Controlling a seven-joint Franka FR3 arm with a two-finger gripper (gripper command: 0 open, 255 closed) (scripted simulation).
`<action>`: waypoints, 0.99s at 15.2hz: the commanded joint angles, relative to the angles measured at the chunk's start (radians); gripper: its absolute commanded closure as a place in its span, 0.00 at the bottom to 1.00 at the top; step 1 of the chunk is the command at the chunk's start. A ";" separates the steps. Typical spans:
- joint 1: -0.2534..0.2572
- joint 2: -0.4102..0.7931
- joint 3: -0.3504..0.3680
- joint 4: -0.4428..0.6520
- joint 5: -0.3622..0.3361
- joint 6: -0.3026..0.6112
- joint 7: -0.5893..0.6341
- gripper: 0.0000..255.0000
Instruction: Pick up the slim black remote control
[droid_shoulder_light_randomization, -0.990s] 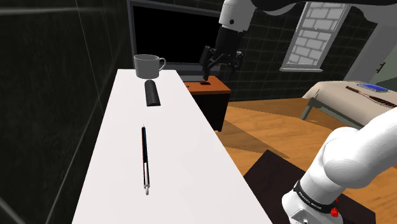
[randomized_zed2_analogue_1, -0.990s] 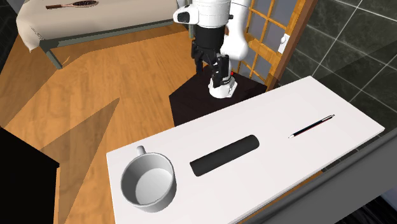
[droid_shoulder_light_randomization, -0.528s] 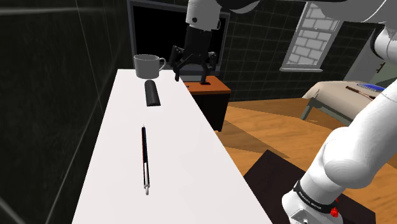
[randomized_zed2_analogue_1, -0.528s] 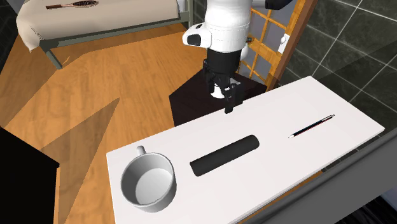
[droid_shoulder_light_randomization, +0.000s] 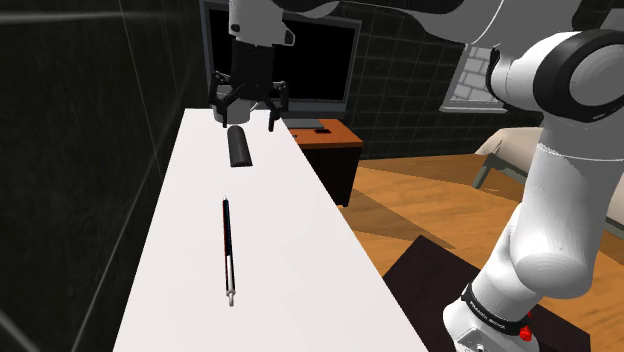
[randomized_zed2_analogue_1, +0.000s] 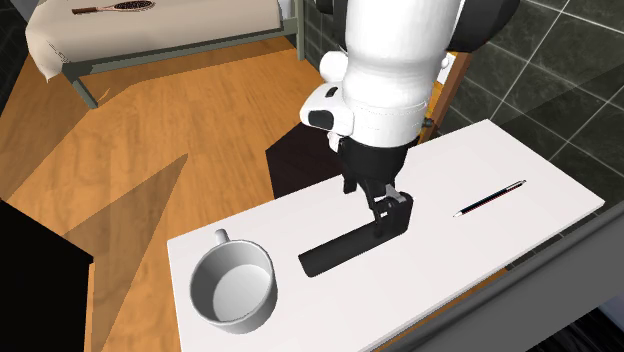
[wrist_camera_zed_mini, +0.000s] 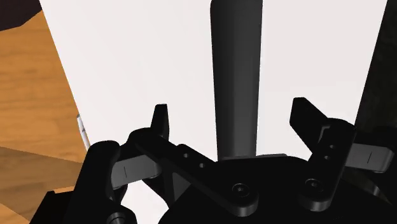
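The remote (droid_shoulder_light_randomization: 239, 148) lies flat on the white desk (droid_shoulder_light_randomization: 290, 270), between the mug (randomized_zed2_analogue_1: 232, 285) and the pen (droid_shoulder_light_randomization: 229, 250). The claw (wrist_camera_zed_mini: 232, 113) is poised above it with fingers spread wide, one to each long side, and nothing is gripped. The remote is judged light, stiff and smooth-sided, so slipping is to be feared. It is best taken across its narrow width, near the middle, where balance is kept.

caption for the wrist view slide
Open gripper over the black remote on the white table, fingers apart either side
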 joint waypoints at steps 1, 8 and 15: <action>0.034 0.076 0.005 0.093 -0.032 -0.027 0.050 0.00; 0.018 0.049 0.001 -0.040 -0.019 0.081 0.043 0.00; 0.017 0.047 0.001 -0.050 -0.018 0.090 0.042 1.00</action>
